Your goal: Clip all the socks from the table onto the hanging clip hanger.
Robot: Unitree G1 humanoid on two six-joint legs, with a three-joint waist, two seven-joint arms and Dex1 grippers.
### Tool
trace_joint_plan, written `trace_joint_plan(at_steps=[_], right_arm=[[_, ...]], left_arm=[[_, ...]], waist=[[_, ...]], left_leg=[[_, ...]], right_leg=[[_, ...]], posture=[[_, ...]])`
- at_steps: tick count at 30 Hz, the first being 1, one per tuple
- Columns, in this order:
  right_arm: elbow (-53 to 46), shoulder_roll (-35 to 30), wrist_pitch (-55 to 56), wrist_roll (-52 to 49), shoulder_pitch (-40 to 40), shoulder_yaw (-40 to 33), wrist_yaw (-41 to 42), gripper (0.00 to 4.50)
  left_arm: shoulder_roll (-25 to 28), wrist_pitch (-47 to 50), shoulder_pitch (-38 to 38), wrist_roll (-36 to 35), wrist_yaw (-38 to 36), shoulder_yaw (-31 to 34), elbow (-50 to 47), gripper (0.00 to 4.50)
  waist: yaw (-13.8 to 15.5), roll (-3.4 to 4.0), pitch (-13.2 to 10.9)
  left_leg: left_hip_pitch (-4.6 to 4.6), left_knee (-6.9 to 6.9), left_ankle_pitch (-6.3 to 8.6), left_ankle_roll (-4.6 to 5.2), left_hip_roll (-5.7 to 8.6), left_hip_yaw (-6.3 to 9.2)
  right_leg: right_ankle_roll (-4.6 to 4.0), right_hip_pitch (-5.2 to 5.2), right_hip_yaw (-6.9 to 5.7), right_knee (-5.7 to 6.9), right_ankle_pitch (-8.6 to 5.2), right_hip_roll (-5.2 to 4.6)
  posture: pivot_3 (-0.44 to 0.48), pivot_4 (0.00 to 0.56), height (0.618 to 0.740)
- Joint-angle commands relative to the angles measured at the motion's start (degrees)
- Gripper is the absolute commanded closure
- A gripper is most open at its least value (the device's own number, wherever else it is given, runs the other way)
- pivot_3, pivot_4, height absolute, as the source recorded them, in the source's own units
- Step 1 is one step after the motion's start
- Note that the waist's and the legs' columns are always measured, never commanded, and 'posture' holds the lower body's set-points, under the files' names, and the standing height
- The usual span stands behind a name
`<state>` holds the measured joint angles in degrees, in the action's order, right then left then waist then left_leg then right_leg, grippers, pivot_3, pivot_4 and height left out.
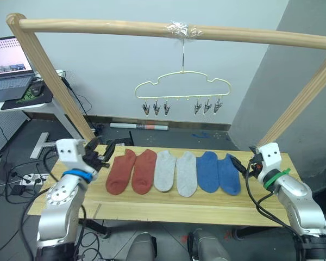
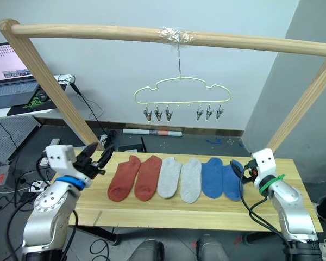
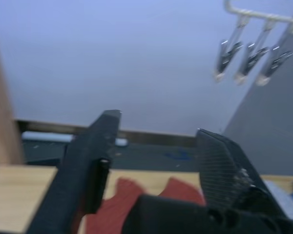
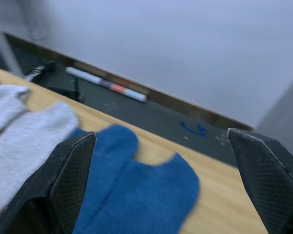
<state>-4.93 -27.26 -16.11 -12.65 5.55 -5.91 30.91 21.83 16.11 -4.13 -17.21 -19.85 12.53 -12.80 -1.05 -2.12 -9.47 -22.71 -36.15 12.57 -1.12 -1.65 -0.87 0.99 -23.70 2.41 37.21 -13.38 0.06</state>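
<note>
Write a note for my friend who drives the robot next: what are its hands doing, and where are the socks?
Left end effector: open, holding nothing, beside the rust-red socks at the table's left end.
Right end effector: open, holding nothing, by the blue socks at the right end.
All six socks lie flat in a row: two rust-red, two light grey, two blue.
The clip hanger hangs from the wooden pole above; its six clips hold nothing.
Done: nothing clipped yet.
Left: pick up and clip all six socks.
</note>
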Motion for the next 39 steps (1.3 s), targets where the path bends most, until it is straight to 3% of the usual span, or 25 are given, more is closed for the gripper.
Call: trace_joint_plan(at_steps=[1,6,13,21,39], right_arm=[[-2.7,-0.5,1.2,-1.5,3.5,2.2,4.1,0.00],[-3.3,0.2,0.6,-2.1,6.1,3.8,5.8,0.00],[-6.3,2.8,-0.9,-4.0,13.6,9.0,9.3,0.00],[-6.4,4.0,-2.8,-4.9,17.6,10.7,10.6,0.00],[-6.3,4.9,-5.4,-5.9,22.1,10.4,10.6,0.00]], left_arm=[[-2.0,-0.7,-3.4,2.2,0.9,-4.1,0.4,2.46],[-3.5,-1.8,-5.5,3.7,1.3,-5.8,2.5,2.46],[-8.7,-7.7,-14.0,9.1,7.3,-8.0,12.4,2.46],[-12.7,-11.0,-21.0,9.4,10.0,-7.4,20.4,2.46],[-12.8,-17.1,-29.0,10.0,9.0,-7.2,31.5,2.46]], waist=[[-0.2,0.00,0.0],[-0.5,0.00,0.0],[-0.6,0.05,-0.2],[-0.6,0.02,-0.2],[-0.8,0.01,-0.3]], left_leg=[[0.00,0.00,0.00,0.00,0.00,-0.01],[-0.04,0.03,0.00,0.00,-0.02,0.08],[-0.07,-0.16,-0.01,0.00,0.00,0.25],[-0.18,-0.16,0.00,0.00,0.00,0.32],[-0.17,-0.19,0.00,0.00,-0.01,0.35]], right_leg=[[0.01,0.00,-0.01,0.00,0.00,0.02],[0.03,0.01,0.01,-0.02,0.01,0.05],[0.03,0.10,0.02,0.02,0.03,0.35],[0.06,0.12,0.00,-0.09,0.03,0.31],[0.08,0.14,-0.04,-0.08,0.04,0.35]], posture=[[-0.006,0.166,0.740],[-0.020,0.169,0.740],[-0.032,0.170,0.740],[-0.049,0.173,0.740],[-0.068,0.179,0.740]])
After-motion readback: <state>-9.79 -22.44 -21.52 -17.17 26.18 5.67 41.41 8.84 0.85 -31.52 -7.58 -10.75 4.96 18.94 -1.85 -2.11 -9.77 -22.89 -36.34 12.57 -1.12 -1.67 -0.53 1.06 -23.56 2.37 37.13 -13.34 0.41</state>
